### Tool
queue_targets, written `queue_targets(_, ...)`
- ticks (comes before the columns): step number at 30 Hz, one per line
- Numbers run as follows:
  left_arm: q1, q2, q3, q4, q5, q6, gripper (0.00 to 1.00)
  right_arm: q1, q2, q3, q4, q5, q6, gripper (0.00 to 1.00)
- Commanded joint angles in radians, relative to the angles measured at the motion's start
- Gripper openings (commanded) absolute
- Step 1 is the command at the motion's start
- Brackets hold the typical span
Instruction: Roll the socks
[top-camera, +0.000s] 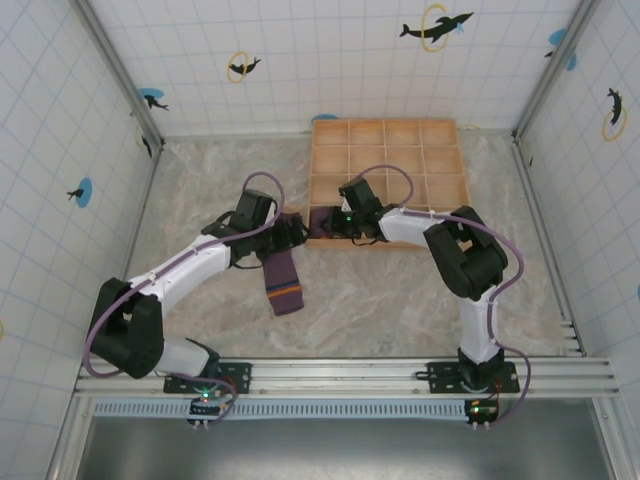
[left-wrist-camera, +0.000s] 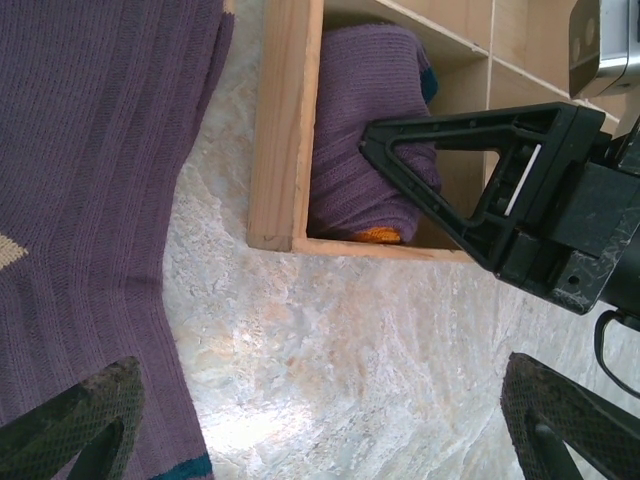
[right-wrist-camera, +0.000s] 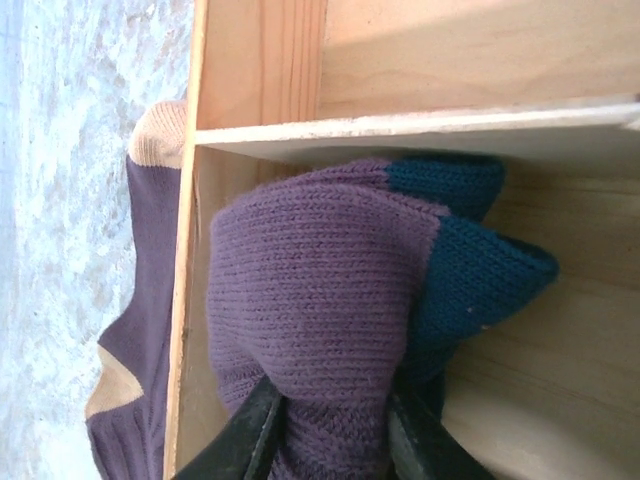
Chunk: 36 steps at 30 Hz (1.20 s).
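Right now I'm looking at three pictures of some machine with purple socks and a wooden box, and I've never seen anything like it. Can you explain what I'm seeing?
This is a robot with two arms bolted at the table's near edge, a left arm and a right arm. Each ends in a two-finger gripper. The wide picture looks down from above. The other two come from small cameras on the wrists, so each sees its own fingers. On the marble-patterned table sits a wooden tray divided into compartments. A flat sock lies beside it. The right gripper is pinching a rolled sock inside the tray's near-left corner compartment. The left gripper is open, holds nothing, and hovers by the flat sock.
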Motion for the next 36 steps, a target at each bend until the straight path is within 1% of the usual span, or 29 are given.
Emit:
queue_targets(1,0.007,-0.012,-0.020,0.005,0.007,-0.002,0.93,0.014,0.022,-0.027,-0.081,0.013,-0.020,0.35)
queue_targets(3,0.007,-0.011,-0.021,0.008,0.008,-0.001,0.93,0.013,0.013,-0.024,-0.092,0.013,-0.032,0.43)
queue_targets(6,0.008,-0.007,-0.018,0.007,0.009,0.000,0.93,0.010,-0.005,-0.010,-0.121,0.028,-0.055,0.49)
queue_targets(8,0.008,-0.007,-0.017,0.007,0.008,-0.001,0.93,0.009,-0.015,0.009,-0.153,0.043,-0.074,0.54)
queue_targets(12,0.008,-0.006,-0.015,0.001,0.004,-0.001,0.93,0.008,-0.031,0.058,-0.235,0.080,-0.123,0.57)
queue_targets(18,0.007,-0.005,-0.012,0.002,0.003,0.000,0.93,0.007,-0.061,0.102,-0.306,0.109,-0.174,0.69)
queue_targets(20,0.007,-0.001,-0.008,-0.001,0.006,-0.001,0.93,0.006,-0.070,0.116,-0.331,0.121,-0.193,0.74)
queue_targets(24,0.008,0.007,0.000,-0.006,-0.003,-0.003,0.93,0.005,-0.107,0.123,-0.354,0.131,-0.230,0.88)
queue_targets(27,0.018,0.024,0.013,-0.021,0.011,-0.004,0.94,0.009,-0.145,0.127,-0.367,0.131,-0.268,0.93)
queue_targets(28,0.027,0.030,0.016,-0.023,0.025,-0.007,0.94,0.013,-0.161,0.126,-0.374,0.134,-0.283,1.00)
queue_targets(31,0.059,0.048,0.019,-0.021,0.075,-0.014,0.93,0.039,-0.207,0.121,-0.398,0.150,-0.331,1.00)
queue_targets(32,0.088,0.052,0.024,-0.026,0.079,-0.011,0.93,0.050,-0.220,0.118,-0.409,0.152,-0.341,1.00)
queue_targets(36,0.126,0.082,0.061,-0.090,0.079,0.008,0.93,0.121,-0.286,0.061,-0.415,0.211,-0.373,1.00)
